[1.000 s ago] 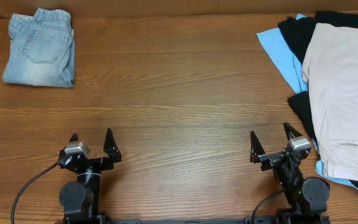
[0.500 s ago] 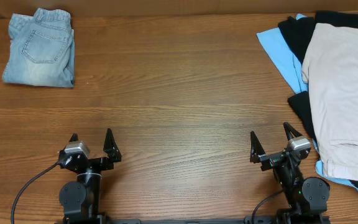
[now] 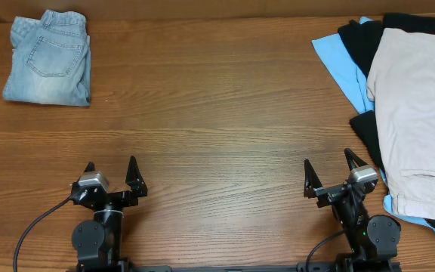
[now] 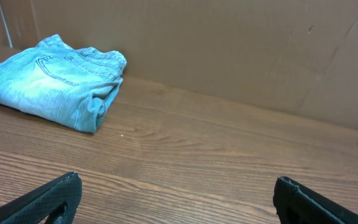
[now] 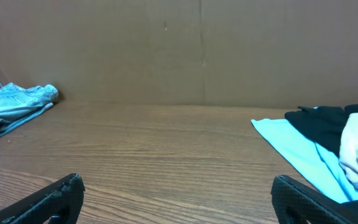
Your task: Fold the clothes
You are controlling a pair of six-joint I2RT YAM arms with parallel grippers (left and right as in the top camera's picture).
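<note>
Folded light-blue denim shorts (image 3: 48, 59) lie at the table's far left corner, also seen in the left wrist view (image 4: 55, 79) and small at the left of the right wrist view (image 5: 14, 106). A pile of clothes rests at the right edge: a beige garment (image 3: 418, 113) on top of black (image 3: 365, 41) and sky-blue (image 3: 338, 68) ones, whose edge shows as sky-blue cloth (image 5: 303, 155). My left gripper (image 3: 110, 175) and right gripper (image 3: 329, 172) both sit open near the front edge, nothing between their fingers, the right one near the pile.
A brown cardboard wall (image 4: 229, 50) runs along the table's back edge. Bare wooden tabletop (image 3: 217, 121) spans between the shorts and the pile. A cable (image 3: 36, 223) trails from the camera on the left gripper.
</note>
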